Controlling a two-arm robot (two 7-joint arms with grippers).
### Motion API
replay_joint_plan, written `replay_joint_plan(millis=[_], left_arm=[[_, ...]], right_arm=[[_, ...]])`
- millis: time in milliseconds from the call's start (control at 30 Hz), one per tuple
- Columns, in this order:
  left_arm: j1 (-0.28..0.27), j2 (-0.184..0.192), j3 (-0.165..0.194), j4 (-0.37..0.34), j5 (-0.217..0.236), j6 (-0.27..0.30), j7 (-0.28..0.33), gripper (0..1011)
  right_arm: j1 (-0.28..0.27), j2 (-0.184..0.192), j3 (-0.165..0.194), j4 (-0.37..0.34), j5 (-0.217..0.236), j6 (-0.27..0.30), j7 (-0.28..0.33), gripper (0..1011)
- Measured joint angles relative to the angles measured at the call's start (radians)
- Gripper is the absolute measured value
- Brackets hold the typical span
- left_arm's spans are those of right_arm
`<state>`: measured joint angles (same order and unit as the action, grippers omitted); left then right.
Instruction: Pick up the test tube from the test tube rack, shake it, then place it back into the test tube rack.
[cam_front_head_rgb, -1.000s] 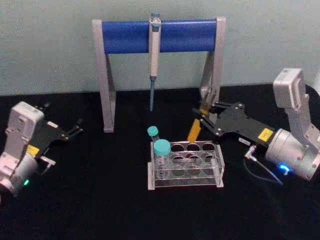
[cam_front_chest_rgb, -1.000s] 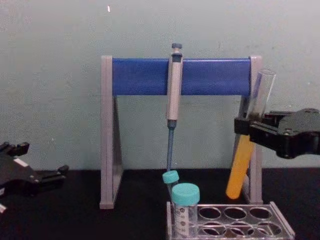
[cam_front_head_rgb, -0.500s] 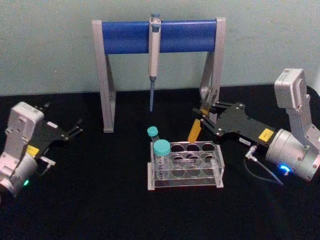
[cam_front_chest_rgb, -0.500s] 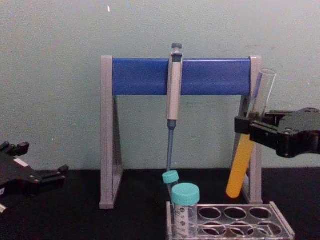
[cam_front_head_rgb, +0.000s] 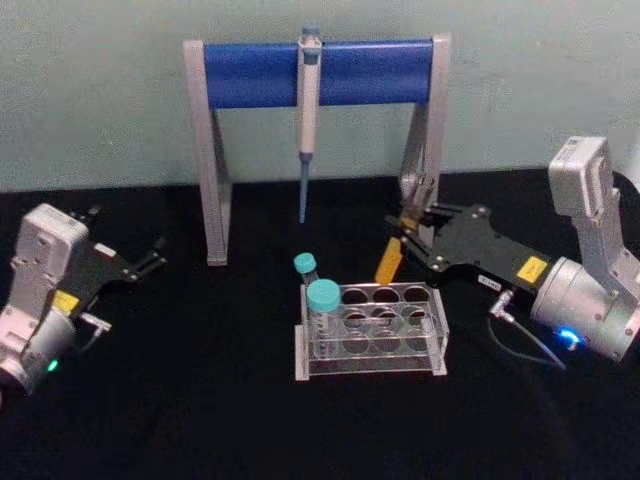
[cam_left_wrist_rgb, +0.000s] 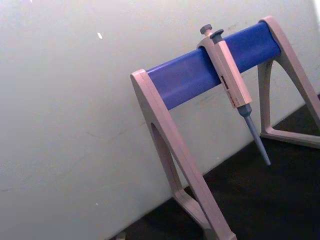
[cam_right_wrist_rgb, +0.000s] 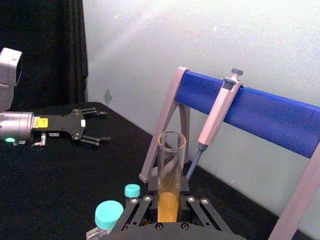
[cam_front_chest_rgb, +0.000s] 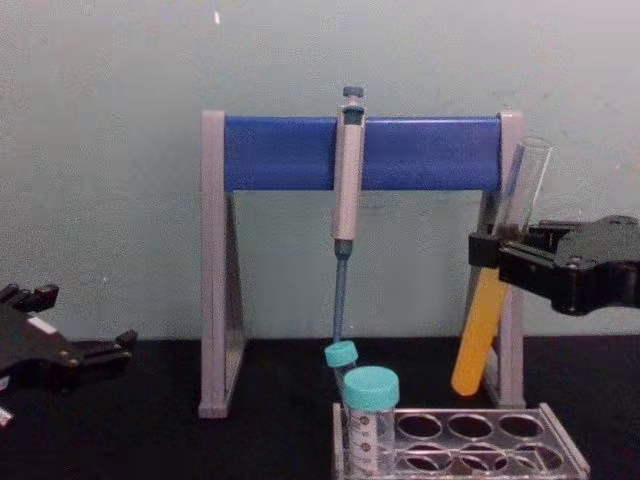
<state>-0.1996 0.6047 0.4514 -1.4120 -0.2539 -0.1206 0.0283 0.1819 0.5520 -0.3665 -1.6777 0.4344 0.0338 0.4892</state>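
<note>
Nearest: test tube rack (cam_front_head_rgb: 438, 335), low and clear. The chest view cuts off its lower part. A wide teal-capped tube (cam_front_head_rgb: 323, 300) stands at its left end, with a thin teal-capped tube (cam_front_head_rgb: 306, 265) just behind that. The other holes look empty, though the clear plastic makes this hard to confirm.

Well left of the rack: left gripper (cam_front_head_rgb: 150, 255), idle above the cloth, fingers spread.

Above and just behind the rack's right rear corner: test tube (cam_front_chest_rgb: 480, 335), clear of the rack and tilted, mouth uppermost. The right gripper (cam_front_chest_rgb: 492, 250) pinches it at mid-length, about at the top of the orange-yellow liquid.

Handling, judged: thin glass, so light, stiff, smooth and breakable. Squeezing hard risks a crack and gripping loosely risks a slip. The mouth is open, so liquid can escape if the tube is tipped far or shaken hard. Mid-length suits the grip, leaving the round bottom free to find a hole.

Hard to read: the black finger links hide where the pads meet the glass. The clear upper half overlaps the right leg of the pipette stand (cam_front_head_rgb: 320, 72), which is behind the rack. I cannot tell which hole is meant.
</note>
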Motion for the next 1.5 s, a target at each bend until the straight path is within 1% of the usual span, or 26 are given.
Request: replay_joint_plan(millis=[867,1033,1500], left_arm=[[0.000,0.000,0.000,0.000,0.000,0.000,0.000,1001],[0.000,0.000,0.000,0.000,0.000,0.000,0.000,1001],[0.000,0.000,0.000,0.000,0.000,0.000,0.000,1002]], right_arm=[[0.001,0.000,0.000,0.001,0.000,0.000,0.001,229],[-0.004,0.007,0.004,-0.001,0.006,0.000,0.005,229],[-0.040,0.043,0.039,-0.014,0.021,-0.003,0.000,229]])
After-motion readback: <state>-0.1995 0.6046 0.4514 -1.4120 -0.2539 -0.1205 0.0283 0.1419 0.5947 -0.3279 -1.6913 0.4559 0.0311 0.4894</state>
